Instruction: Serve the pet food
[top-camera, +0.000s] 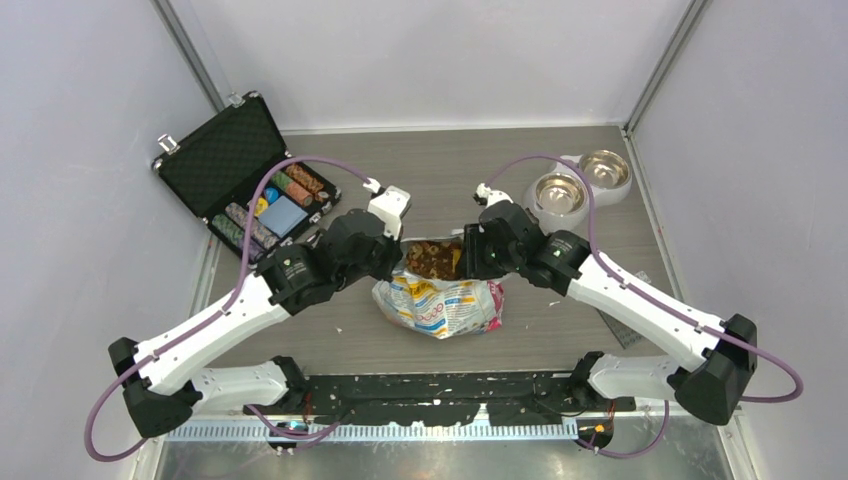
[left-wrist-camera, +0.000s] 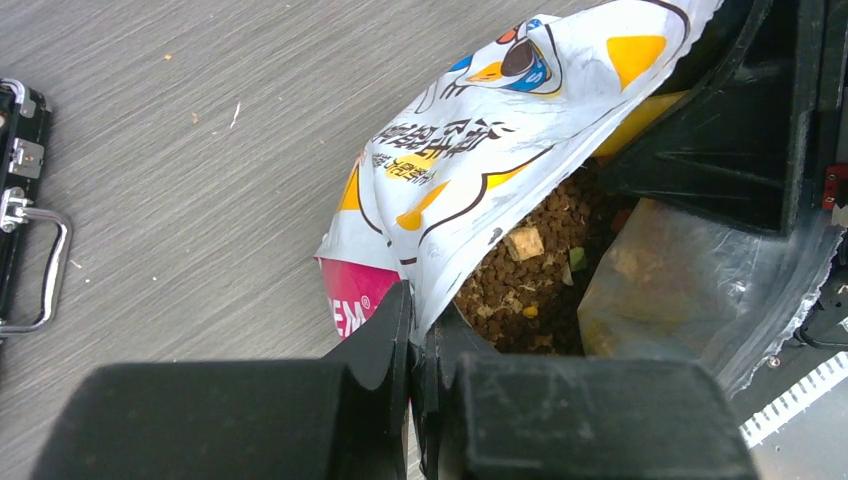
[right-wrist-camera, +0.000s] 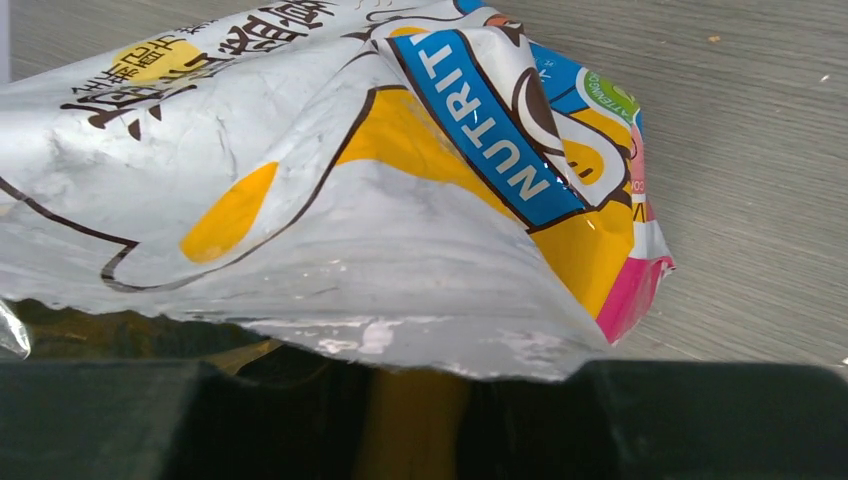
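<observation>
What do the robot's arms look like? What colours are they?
They are white and black. The left arm and right arm have smooth white shells with chunky black joints. A thin purple cable loops along each one. The left gripper and right gripper have blocky black fingers.

Bag: “NUTRIT” on blue band, “EM®” on pink corner

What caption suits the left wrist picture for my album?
Left gripper pinches the open edge of a white, yellow and pink printed foil bag, baring brown dry kibble inside.
</observation>
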